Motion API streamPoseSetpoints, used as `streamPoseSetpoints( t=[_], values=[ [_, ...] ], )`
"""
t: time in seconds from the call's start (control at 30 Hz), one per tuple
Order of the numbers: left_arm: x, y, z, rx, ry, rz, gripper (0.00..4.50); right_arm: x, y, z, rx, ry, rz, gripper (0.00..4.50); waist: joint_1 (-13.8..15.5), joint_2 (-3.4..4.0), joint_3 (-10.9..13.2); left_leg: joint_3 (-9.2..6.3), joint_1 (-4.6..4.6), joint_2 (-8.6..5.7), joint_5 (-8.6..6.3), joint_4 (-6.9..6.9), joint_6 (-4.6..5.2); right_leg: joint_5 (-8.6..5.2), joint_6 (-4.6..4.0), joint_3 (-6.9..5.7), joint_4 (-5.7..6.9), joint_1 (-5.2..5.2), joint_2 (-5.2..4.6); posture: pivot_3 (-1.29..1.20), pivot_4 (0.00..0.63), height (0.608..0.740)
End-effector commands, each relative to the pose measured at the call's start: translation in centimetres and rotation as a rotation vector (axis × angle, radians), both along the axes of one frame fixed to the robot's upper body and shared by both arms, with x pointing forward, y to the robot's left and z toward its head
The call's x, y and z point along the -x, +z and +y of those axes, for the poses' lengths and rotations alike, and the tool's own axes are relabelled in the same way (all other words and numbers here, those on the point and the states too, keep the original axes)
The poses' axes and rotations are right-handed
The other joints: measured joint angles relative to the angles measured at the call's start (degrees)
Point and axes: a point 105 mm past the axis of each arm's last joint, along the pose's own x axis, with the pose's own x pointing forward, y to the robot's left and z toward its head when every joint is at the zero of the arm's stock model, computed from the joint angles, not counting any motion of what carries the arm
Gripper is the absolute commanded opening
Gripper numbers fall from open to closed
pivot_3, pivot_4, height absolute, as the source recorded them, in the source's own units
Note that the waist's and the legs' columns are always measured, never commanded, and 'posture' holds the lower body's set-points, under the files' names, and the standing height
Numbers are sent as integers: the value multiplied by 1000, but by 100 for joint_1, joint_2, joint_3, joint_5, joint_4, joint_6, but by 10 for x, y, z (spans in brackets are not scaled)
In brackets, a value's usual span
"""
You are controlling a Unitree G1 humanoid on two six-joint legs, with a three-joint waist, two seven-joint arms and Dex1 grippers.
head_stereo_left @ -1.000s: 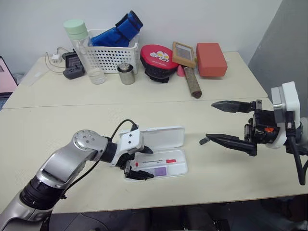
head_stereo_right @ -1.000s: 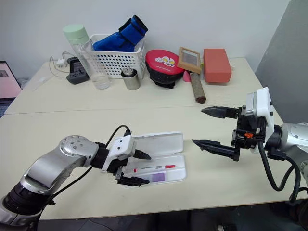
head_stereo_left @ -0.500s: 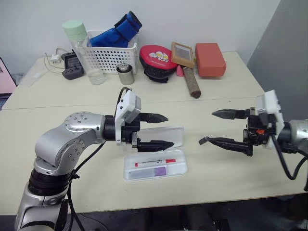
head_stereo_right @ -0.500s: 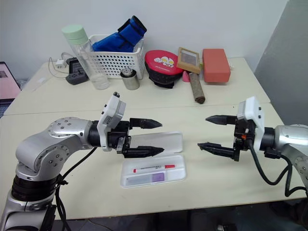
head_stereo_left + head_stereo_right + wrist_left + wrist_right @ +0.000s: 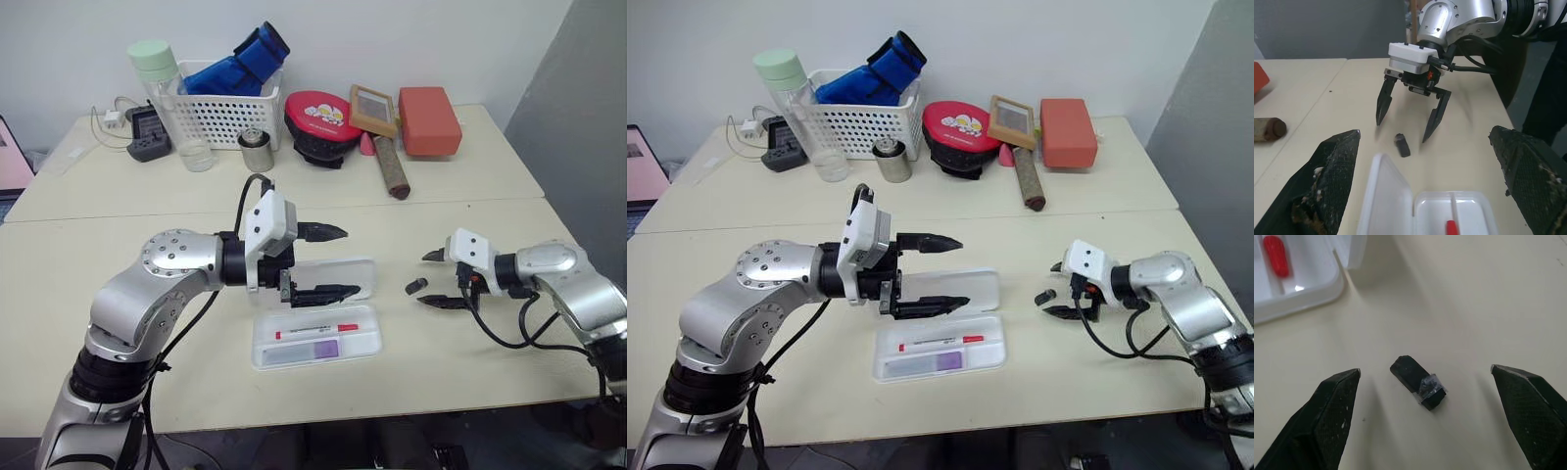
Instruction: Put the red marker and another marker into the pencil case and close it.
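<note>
White pencil case (image 5: 362,341) lies open on the table, red marker (image 5: 315,332) and lilac highlighter (image 5: 323,348) inside. Both grippers, left (image 5: 338,261) and right (image 5: 433,279), spread wide, holding nothing; no legible writing.

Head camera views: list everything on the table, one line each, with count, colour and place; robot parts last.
pencil case: 1, white, open at the front middle, lid back.
red marker: 1, white with red cap, in the case's tray.
lilac highlighter: 1, in the tray, nearer the front edge than the red marker.
small black piece: 1, on the table right of the case.
basket: 1, white lattice, back left, holding a blue item.
bottle: 1, clear with green cap, left of the basket.
metal can: 1, in front of the basket.
red box: 1, back right.
left gripper: open, above the lid.
right gripper: open, beside the black piece.
</note>
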Motion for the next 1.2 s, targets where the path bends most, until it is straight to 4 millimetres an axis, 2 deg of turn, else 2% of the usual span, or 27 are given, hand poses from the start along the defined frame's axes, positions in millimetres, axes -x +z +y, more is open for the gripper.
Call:
streamPoseSetpoints(
  t=[0.03, 0.23, 0.33, 0.5, 0.6, 0.67, 1.1, 1.2],
  values=[
    [3, 2, -3, -19, -21, -43, 4487, -20, 9, 2, 90, 96, -3, 4500, -26, 0, 0, 7, 4, 4, 1, 1, -1, 1, 0, 4, -1, 1, 4, 0, 150, 740],
    [5, 1, -2, -22, -9, -41, 4487, -26, 2, 5, 149, 206, 114, 4500, -5, 0, 0, -3, -3, 5, 5, 0, -8, 1, -1, -2, -3, -1, 4, 0, 150, 740],
    [4, 2, -2, -17, 12, -51, 4487, -20, -7, 2, 204, 259, 172, 4500, 3, 0, 0, -4, -8, 2, 5, 0, -8, 1, -1, 0, -7, -4, -2, 0, 150, 740],
    [5, 1, -2, -12, 19, -48, 4487, -20, -17, 0, 224, 275, 182, 4500, 3, 0, 0, -6, -6, 1, 5, 1, -9, 1, -1, 1, -4, -4, -5, 0, 150, 740],
    [6, 1, -4, -8, 16, -47, 4500, -25, -17, 0, 227, 263, 170, 3982, -7, 0, 0, -4, 1, 4, 5, 1, -9, 1, -1, 1, 3, -1, -3, 0, 150, 740],
    [6, 2, -4, -8, 15, -48, 4500, -25, -18, 1, 223, 269, 174, 3355, -8, 0, 0, -3, 4, 5, 5, 2, -10, 1, -1, 1, 5, 1, -2, 0, 150, 740],
    [4, 2, -2, -11, 14, -53, 4500, -21, -11, 7, 153, 288, 178, 323, -6, 0, 0, -5, 4, 4, 6, 3, -10, 2, -1, 2, 5, 1, -2, 0, 150, 740],
    [4, 1, -2, -15, 12, -53, 4500, -17, -3, 9, 108, 289, 169, 296, -4, 0, 0, -6, 2, 4, 6, 2, -10, 2, -1, 0, 4, 0, -2, 0, 150, 740]
  ],
)
